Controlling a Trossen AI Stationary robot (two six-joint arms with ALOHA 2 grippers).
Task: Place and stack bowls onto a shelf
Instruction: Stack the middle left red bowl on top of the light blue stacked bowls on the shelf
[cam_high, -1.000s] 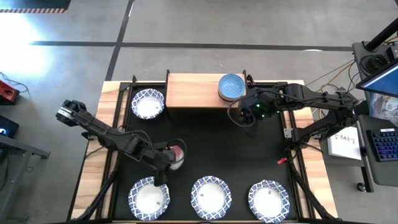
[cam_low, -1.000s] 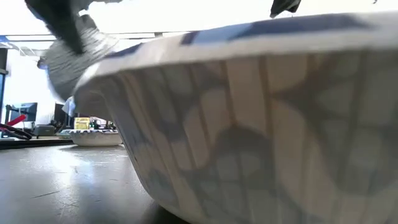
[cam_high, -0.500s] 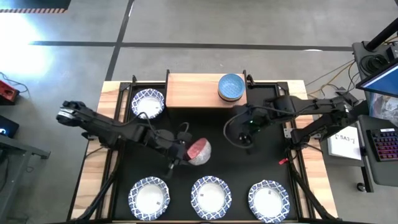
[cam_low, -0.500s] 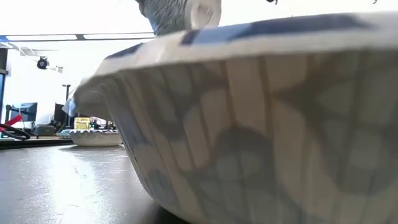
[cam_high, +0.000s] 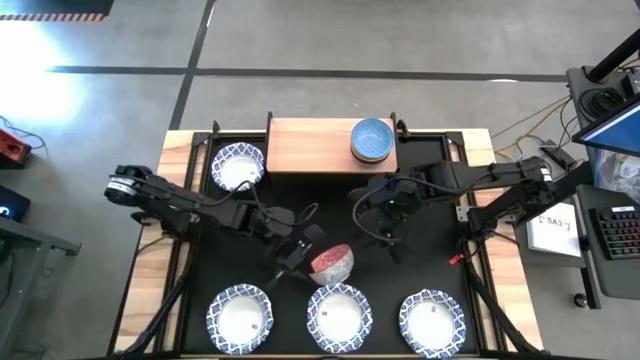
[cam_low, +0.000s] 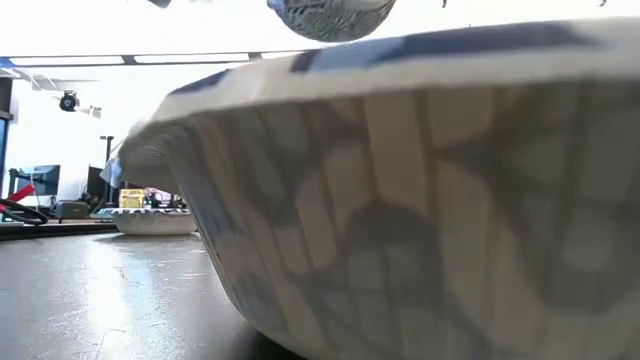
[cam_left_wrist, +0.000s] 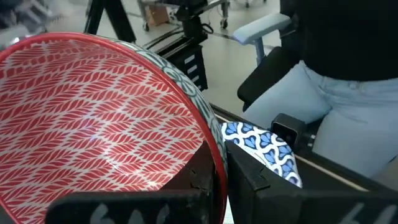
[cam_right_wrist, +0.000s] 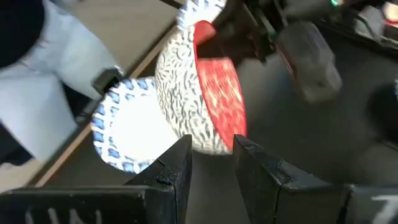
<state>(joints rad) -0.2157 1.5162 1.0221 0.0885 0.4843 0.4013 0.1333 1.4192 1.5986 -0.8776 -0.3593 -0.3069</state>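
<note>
My left gripper is shut on a small bowl, red inside and grey-patterned outside, held above the mat just beyond the middle near white bowl. In the low view its grey underside shows over a wide white bowl that fills the picture. My right gripper hovers open over the mat, right of the red bowl, touching nothing. The light-wood shelf stands at the far edge, with a blue bowl on its right end. My left gripper pinches the red bowl's rim, one finger inside and one outside. It reaches in from the table's left. The bowl is lifted clear and tilted, its red inside turned partly sideways.
Wide white blue-rimmed bowls sit on the black mat: one left of the shelf and three along the near edge, left, middle, and right. A person in light trousers sits just beyond the table's near edge.
My left gripper has carried the red bowl from beside the near left white bowl toward the table's right, then toward the near edge, ending by the middle near bowl. My right gripper has drawn back from the shelf toward the mat's middle.
</note>
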